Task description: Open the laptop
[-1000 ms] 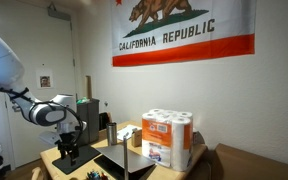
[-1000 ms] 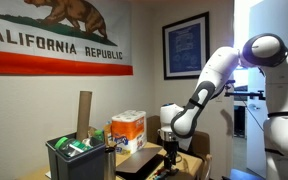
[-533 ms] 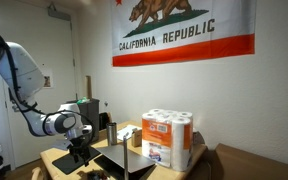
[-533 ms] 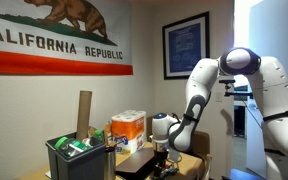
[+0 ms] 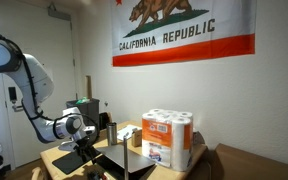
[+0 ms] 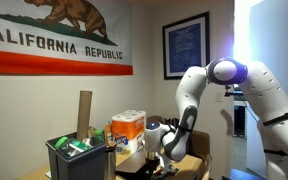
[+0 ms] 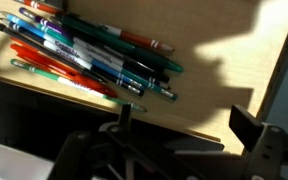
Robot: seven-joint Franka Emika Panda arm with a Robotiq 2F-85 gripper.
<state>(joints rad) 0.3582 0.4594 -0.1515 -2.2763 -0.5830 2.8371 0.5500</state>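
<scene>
The gripper is spread wide open, and the laptop lies flat just beside it, its long axis stretching away from it.

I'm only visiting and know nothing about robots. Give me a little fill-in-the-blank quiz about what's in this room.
The flag on the wall shows a walking ____. Its words read California ____. In the wrist view, a bunch of ____ lies on the wooden table.
Missing words: bear; Republic; pens.
</scene>
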